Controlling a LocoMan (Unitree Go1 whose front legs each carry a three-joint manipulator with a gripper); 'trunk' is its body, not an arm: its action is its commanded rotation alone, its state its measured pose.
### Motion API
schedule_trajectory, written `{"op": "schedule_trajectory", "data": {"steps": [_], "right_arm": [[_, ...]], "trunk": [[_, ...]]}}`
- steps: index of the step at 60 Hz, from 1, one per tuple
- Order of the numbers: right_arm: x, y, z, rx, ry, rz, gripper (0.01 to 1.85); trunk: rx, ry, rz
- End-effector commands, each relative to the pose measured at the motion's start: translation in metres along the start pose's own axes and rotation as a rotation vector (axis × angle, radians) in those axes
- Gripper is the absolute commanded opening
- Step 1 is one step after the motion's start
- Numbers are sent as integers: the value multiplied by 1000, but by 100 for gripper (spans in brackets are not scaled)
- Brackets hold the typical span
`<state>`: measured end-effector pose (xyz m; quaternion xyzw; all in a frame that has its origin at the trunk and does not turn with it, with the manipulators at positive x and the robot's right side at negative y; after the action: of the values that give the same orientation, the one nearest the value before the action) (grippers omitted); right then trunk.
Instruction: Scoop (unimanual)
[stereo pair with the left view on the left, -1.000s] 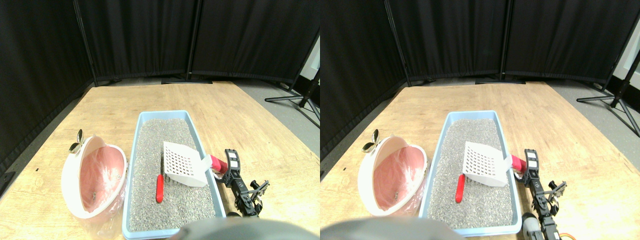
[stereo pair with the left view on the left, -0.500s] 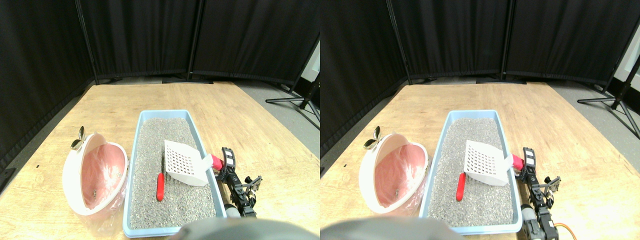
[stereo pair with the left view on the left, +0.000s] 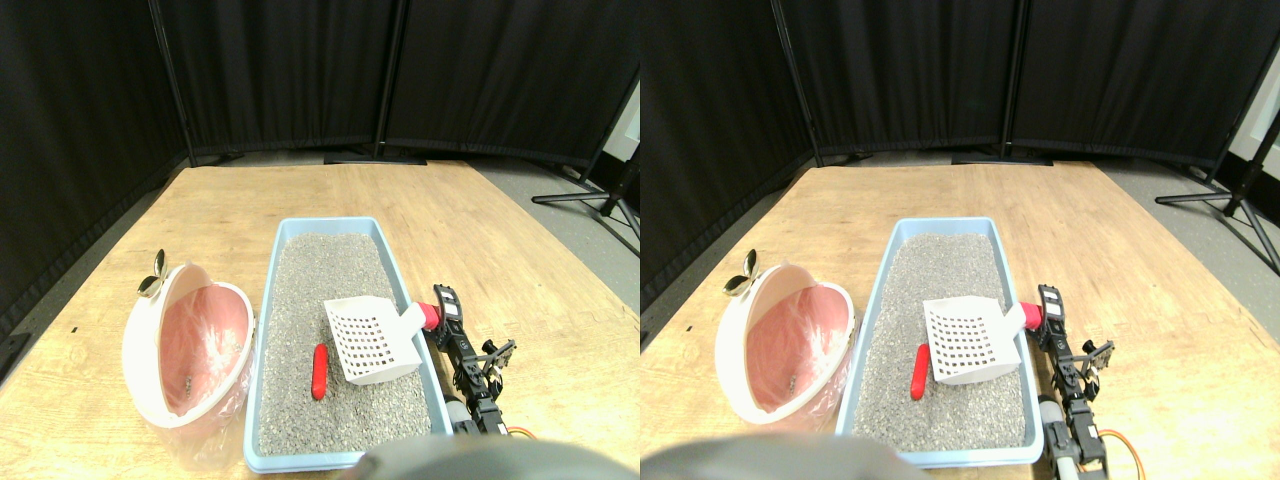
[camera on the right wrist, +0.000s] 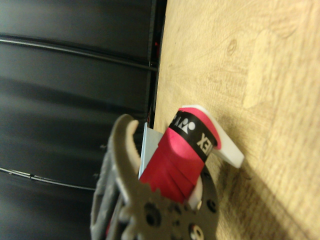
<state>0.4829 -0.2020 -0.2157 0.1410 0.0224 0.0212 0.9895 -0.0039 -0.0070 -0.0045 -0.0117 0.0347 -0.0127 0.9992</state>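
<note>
Long pale-blue plastic tray (stereo pair with the left view on the left: 427, 372) of grey granular litter (stereo pair with the left view on the left: 320, 290) lies on the light wooden surface (stereo pair with the left view on the left: 470, 230). White slotted plastic scoop (stereo pair with the left view on the left: 368, 341) rests on the litter at the tray's right wall, its red-wrapped handle (stereo pair with the left view on the left: 430, 315) crossing that rim. Right hand (stereo pair with the left view on the left: 446, 312) is at the handle just outside the tray; its jaws are closed around the handle. Small red cylinder (stereo pair with the left view on the left: 319, 371) lies on the litter left of the scoop. Pink-lined white bowl (stereo pair with the left view on the left: 190, 345) sits tilted beside the tray's left wall.
</note>
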Motion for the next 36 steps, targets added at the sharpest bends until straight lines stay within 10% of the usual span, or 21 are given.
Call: {"op": "schedule_trajectory", "data": {"steps": [1,36], "right_arm": [[0,-3,1,-16,-26,31,5],[-16,6,47,-126,-109,159,5]], "trunk": [[-30,20,18],[-61,19,60]]}}
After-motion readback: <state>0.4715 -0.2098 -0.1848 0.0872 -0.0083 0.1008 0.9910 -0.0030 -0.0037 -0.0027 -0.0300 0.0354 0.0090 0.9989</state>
